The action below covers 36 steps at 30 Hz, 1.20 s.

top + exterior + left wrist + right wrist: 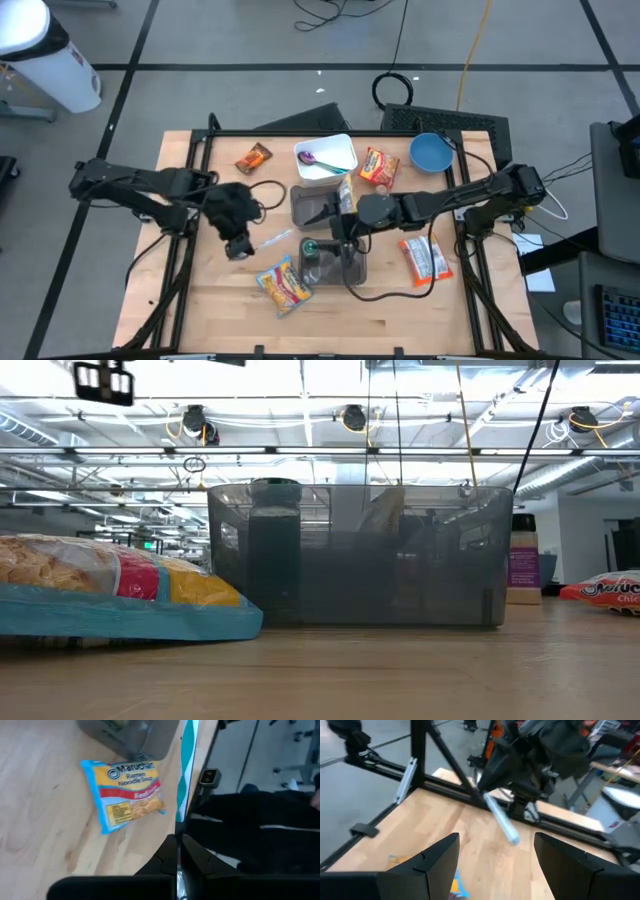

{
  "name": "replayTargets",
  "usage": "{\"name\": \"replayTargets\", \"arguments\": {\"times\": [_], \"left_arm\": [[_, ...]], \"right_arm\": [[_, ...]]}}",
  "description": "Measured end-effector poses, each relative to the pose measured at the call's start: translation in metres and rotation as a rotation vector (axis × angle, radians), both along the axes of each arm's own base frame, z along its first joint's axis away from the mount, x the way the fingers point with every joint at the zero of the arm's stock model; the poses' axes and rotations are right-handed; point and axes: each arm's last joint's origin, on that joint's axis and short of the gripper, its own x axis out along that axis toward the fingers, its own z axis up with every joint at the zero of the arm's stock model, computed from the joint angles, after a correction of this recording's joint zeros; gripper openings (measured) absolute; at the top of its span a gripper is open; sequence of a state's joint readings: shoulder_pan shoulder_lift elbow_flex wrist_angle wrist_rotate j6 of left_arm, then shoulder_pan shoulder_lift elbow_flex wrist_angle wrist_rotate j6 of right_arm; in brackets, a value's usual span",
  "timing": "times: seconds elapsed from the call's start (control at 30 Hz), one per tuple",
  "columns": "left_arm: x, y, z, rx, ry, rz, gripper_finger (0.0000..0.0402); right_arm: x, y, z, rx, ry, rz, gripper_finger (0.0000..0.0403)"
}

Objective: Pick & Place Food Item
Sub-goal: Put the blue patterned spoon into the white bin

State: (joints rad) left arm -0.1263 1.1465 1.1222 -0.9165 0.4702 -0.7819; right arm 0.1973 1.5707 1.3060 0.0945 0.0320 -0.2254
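— The tabletop (200, 300)?
— Pale wood, smooth and matt, visible grain.
— And the ramen packet (125, 795)?
— Glossy printed plastic film, crinkled.
— The bin (360, 555)?
— Smoky translucent plastic, smooth-walled, near the middle of the table.

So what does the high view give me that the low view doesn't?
Only the high view shows both arms: the left gripper shut around a pale stick-like item, the right gripper open above the grey bin, plus the white tub and blue bowl. Only the low view shows the room and ceiling lights behind. Both show the grey bin, the Maruchan ramen packet beside it, and an orange snack packet.
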Motion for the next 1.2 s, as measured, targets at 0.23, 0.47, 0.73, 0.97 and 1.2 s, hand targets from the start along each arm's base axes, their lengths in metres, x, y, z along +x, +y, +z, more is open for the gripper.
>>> {"name": "replayTargets", "arguments": {"times": [0.23, 0.47, 0.73, 0.97, 1.2], "left_arm": [[0.042, 0.018, 0.005, -0.1, 0.007, -0.088, 0.0006], [0.072, 0.037, 0.007, -0.121, 0.028, -0.116, 0.0006], [0.094, 0.054, 0.009, -0.119, 0.054, -0.135, 0.0005], [0.106, 0.061, 0.011, -0.123, 0.045, -0.133, 0.0011], [0.107, 0.061, 0.012, -0.122, 0.055, -0.13, 0.0013]], "right_arm": [[0.002, -0.001, -0.004, -0.06, 0.005, -0.03, 0.0254], [0.002, -0.001, -0.004, -0.066, 0.013, -0.029, 0.0253], [0.0, -0.001, -0.008, -0.096, 0.053, -0.021, 0.0253], [-0.001, -0.001, -0.012, -0.111, 0.093, -0.025, 0.0235], [-0.001, -0.007, -0.014, -0.113, 0.111, -0.039, 0.0171]]}}
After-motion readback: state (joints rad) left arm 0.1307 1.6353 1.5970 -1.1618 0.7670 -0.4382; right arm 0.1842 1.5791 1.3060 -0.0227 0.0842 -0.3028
